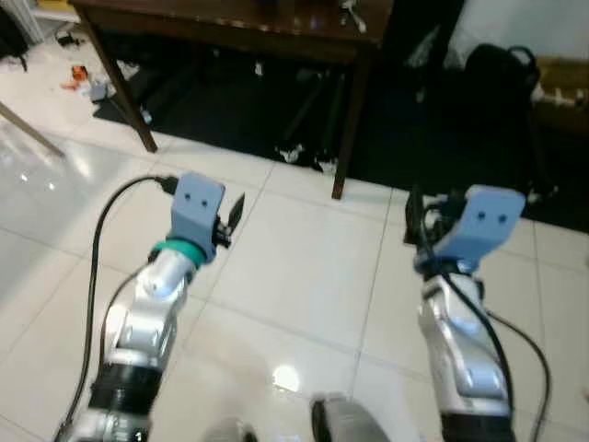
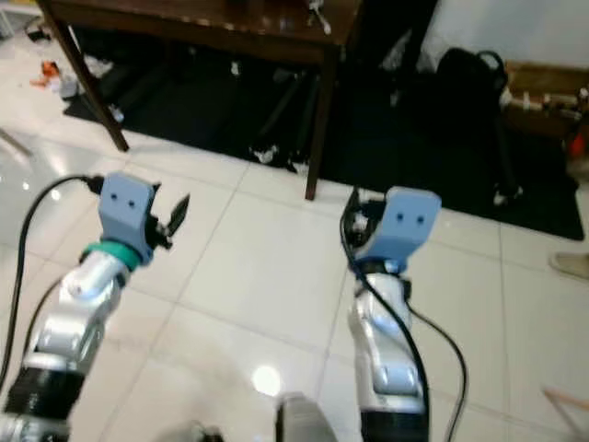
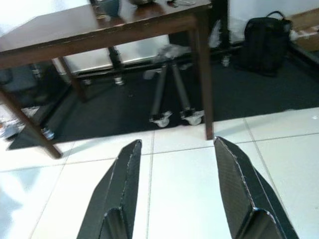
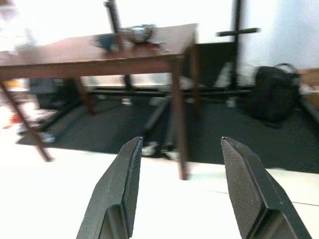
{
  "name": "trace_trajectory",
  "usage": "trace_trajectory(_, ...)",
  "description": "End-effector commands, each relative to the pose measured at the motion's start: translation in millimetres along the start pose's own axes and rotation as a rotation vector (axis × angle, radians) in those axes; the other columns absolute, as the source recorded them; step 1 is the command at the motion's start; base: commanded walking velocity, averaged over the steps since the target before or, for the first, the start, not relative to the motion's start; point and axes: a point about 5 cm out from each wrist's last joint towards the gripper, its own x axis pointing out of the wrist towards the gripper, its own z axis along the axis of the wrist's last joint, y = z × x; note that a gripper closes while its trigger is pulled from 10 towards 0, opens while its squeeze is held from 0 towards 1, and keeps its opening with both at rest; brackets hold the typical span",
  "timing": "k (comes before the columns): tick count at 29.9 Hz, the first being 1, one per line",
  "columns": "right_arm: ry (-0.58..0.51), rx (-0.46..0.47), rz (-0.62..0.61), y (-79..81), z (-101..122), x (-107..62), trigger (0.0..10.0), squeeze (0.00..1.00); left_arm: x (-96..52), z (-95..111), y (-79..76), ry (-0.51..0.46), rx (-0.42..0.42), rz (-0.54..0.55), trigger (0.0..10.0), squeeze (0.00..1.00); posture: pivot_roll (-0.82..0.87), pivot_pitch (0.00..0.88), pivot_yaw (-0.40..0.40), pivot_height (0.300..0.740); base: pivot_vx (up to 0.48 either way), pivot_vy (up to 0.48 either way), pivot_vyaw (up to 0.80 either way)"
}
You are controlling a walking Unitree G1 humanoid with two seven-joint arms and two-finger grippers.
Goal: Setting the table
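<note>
Both arms are held out over the white tiled floor [image 1: 304,267], and nothing is carried. The left gripper [image 3: 174,189] is seen with its two black fingers spread wide and nothing between them; the right gripper [image 4: 179,191] is spread the same way, likewise empty.

The dark wooden table [image 4: 99,52] is found ahead of both grippers and below them, well apart, its near corner leg [image 1: 352,120] planted at the edge of a black mat [image 3: 124,109]. On the tabletop a metal bowl [image 4: 137,33] and a bluish item [image 4: 105,40] are made out, too blurred to be named further, and small cutlery-like metal pieces [image 1: 352,15] lie near the corner.

The table's long edge is seen running across the view, from the corner away toward the robot's left, so the tabletop is judged to lie more before the left arm, the corner leg between the two. A black backpack [image 3: 261,42] is noted beyond the leg, on the right. An approach is judged to be needed before anything is reached.
</note>
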Motion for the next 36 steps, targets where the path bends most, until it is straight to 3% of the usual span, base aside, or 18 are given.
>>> trace_trajectory(1, 0.015, 0.017, 0.033, 2.7, -1.1, -0.6, 10.0, 0.0, -0.1, -1.4, -1.2, 0.013, -0.014, -0.008, 10.0, 0.0, -0.02, 0.012, 0.092, 0.74, 0.0, 0.0, 0.0)
trace_trajectory(13, 0.018, -0.049, 0.074, 7.3, -2.2, -1.3, 10.0, 0.0, 1.5, -1.0, -3.0, 0.017, -0.008, -0.008, 10.0, 0.0, -0.03, 0.005, 0.095, 0.74, 0.0, 0.0, 0.58)
trace_trajectory(36, 0.036, -0.037, 0.15, 15.9, -5.8, -5.7, 10.0, 0.0, -0.1, -3.6, -2.0, 0.038, 0.01, 0.011, 10.0, 0.0, -0.02, 0.004, 0.094, 0.74, 0.0, 0.0, 0.8)
